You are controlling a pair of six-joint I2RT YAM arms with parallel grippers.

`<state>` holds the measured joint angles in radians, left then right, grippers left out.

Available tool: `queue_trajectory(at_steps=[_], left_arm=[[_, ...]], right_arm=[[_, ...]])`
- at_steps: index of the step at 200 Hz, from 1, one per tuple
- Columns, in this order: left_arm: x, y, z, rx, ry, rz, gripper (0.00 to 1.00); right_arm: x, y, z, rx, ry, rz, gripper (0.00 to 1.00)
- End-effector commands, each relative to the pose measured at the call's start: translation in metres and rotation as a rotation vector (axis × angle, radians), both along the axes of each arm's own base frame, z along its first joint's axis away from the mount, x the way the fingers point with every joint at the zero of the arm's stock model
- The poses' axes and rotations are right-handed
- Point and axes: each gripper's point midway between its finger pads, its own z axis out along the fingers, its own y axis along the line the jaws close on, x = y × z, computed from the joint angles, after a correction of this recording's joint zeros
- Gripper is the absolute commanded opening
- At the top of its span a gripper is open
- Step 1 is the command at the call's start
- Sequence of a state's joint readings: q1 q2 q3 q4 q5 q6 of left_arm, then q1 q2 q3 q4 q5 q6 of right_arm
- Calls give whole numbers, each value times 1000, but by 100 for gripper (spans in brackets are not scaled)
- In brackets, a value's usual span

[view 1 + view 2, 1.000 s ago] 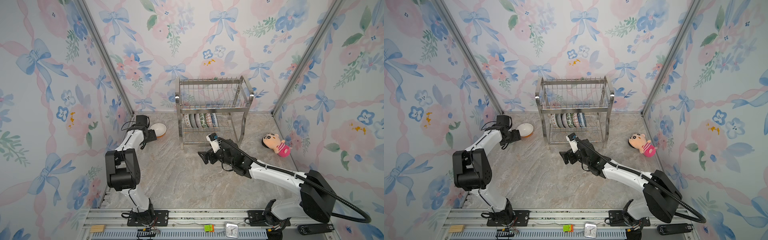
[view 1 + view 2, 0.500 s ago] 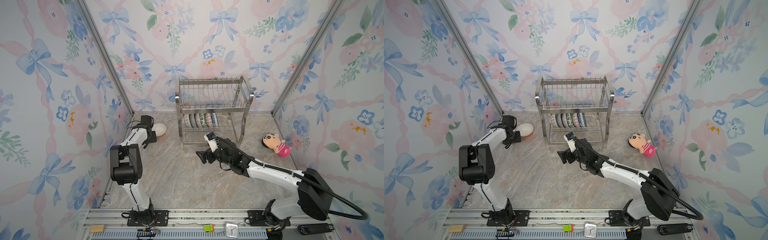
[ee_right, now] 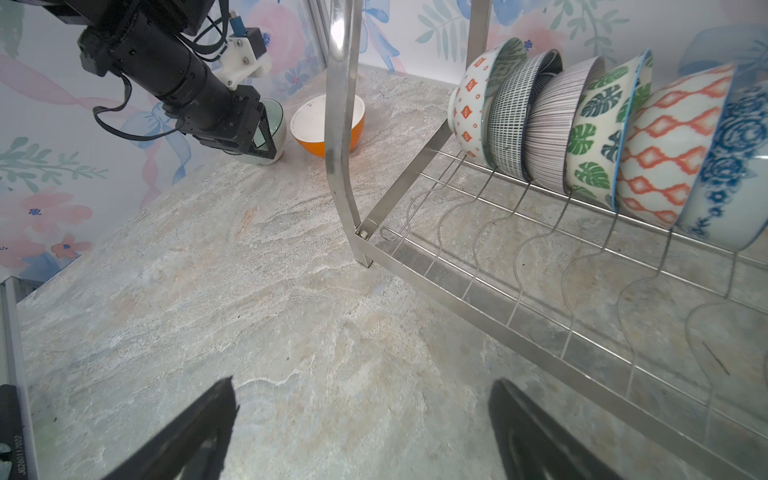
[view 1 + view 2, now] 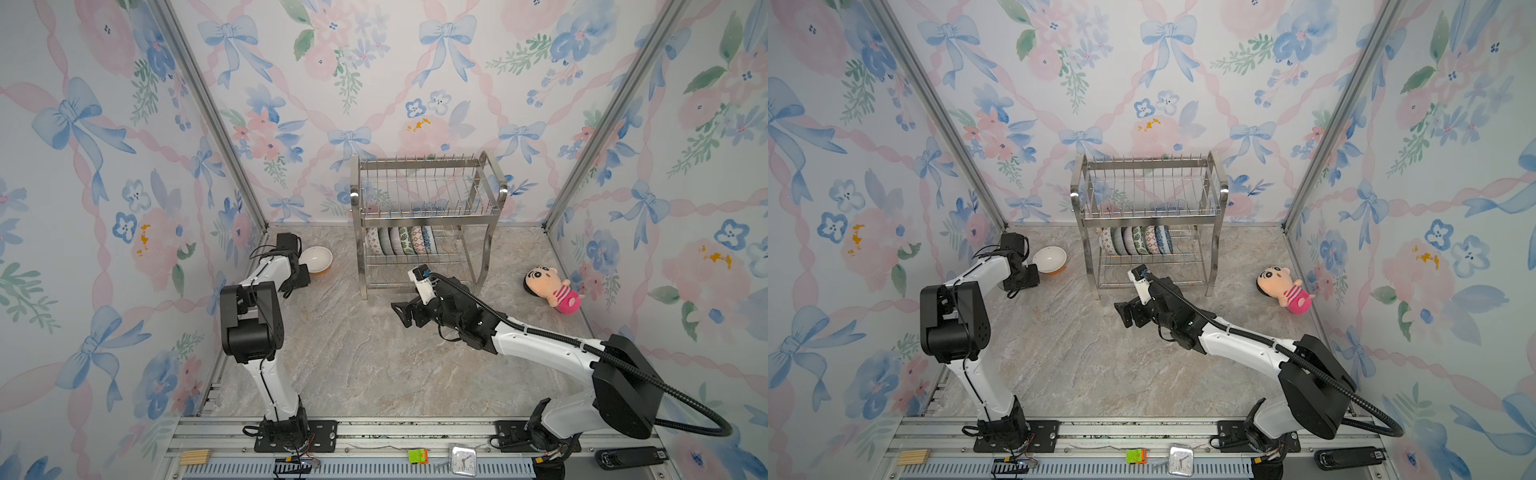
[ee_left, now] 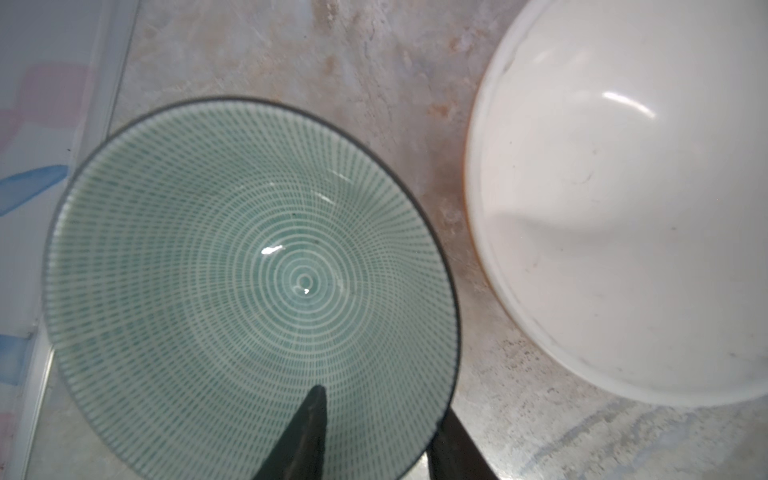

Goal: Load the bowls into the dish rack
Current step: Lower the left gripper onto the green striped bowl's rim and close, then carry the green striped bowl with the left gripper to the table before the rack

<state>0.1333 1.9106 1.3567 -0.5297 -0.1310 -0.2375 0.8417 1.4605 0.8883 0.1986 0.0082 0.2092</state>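
A pale green bowl (image 5: 249, 282) with fine ringed lines stands on the table by the left wall. My left gripper (image 5: 384, 401) straddles its rim, one finger inside and one outside, with a gap still showing between them. Beside it sits the orange-and-white bowl (image 4: 316, 259) (image 5: 623, 208), upright. The dish rack (image 4: 419, 212) (image 4: 1150, 208) stands at the back, with several patterned bowls (image 4: 399, 241) (image 3: 582, 124) on edge in its lower tier. Well above the table, in front of the rack's left leg, my right gripper (image 4: 401, 313) (image 3: 363, 386) is open and empty.
A pink plush doll (image 4: 550, 289) lies to the right of the rack. The left wall (image 5: 37, 124) runs close beside the green bowl. The rack's lower rail (image 3: 457, 291) passes close to my right gripper. A small clock (image 4: 463, 459) sits on the front rail.
My left arm has lowered over the green bowl and its jaws have narrowed round the rim. My right gripper has drifted slightly left, still open.
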Motion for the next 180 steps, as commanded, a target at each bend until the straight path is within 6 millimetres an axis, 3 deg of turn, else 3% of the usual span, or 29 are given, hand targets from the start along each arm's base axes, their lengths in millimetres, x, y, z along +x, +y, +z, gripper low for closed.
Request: queue_trajectory(at_steps=[1, 35, 90, 143, 180], left_arm=[[-3, 5, -10, -38, 29, 27, 36], [-3, 8, -13, -64, 28, 41, 32], [-2, 4, -9, -94, 15, 37, 0], [-13, -30, 19, -42, -12, -50, 0], [-29, -68, 34, -74, -26, -115, 0]], right_arm=[[-2, 9, 12, 34, -7, 13, 96], [-1, 11, 10, 43, 2, 9, 97], [0, 12, 11, 40, 8, 8, 96], [-11, 13, 24, 51, -25, 71, 97], [-21, 13, 39, 77, -69, 100, 97]])
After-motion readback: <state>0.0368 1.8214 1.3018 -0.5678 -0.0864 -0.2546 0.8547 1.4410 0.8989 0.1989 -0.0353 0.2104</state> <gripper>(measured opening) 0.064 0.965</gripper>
